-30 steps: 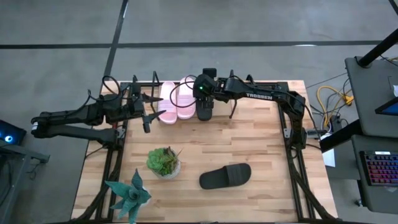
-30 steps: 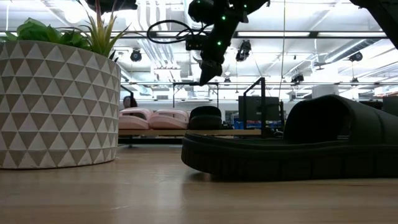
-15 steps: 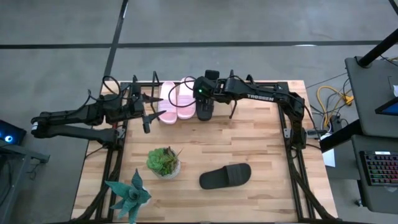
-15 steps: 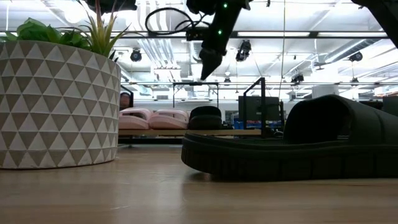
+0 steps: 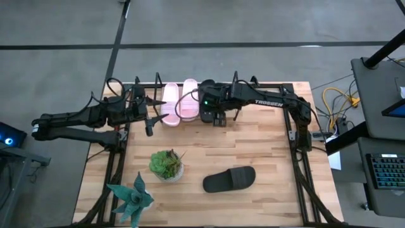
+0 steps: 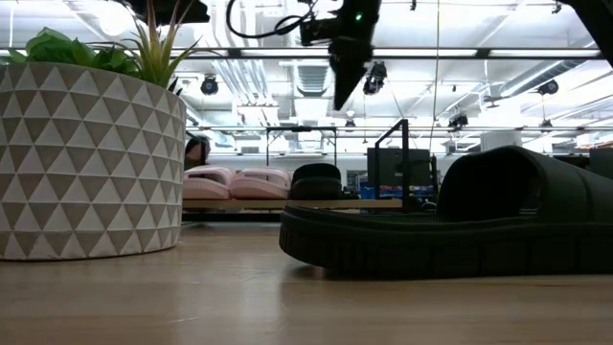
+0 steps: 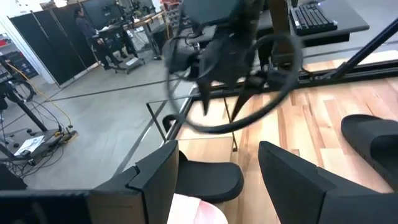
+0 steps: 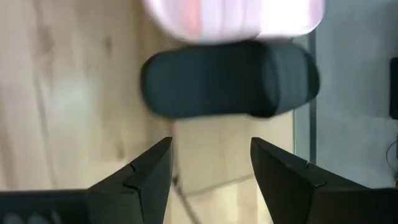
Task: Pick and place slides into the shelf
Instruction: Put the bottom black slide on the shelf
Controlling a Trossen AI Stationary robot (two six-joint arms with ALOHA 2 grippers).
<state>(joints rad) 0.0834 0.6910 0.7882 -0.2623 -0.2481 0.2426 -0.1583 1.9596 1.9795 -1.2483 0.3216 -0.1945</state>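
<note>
Two pale pink slides [image 5: 180, 101] and one black slide [image 5: 207, 114] lie side by side on the low black wire shelf [image 5: 158, 83] at the table's far edge. In the right wrist view that black slide [image 8: 230, 78] lies ahead of the fingers, with a pink slide [image 8: 233, 15] beyond it. The second black slide [image 5: 229, 180] lies flat on the table near its near edge. My right gripper [image 5: 219, 118] hangs open above the table just in front of the shelved black slide, high up in the low view [image 6: 345, 84]. My left gripper [image 5: 152, 113] waits open to the left of the pink slides.
Two potted plants stand on the table's near left: a green one in a patterned pot [image 5: 167, 164] and a spiky one [image 5: 131, 197]. Bare wood lies between the shelf and the loose black slide. The arm-mount frames run along both table sides. A person [image 7: 84, 25] stands in the room beyond.
My right gripper has risen from just above the shelved black slide and drawn back toward the table's near edge and slightly right. The black slide stays on the shelf where it was.
</note>
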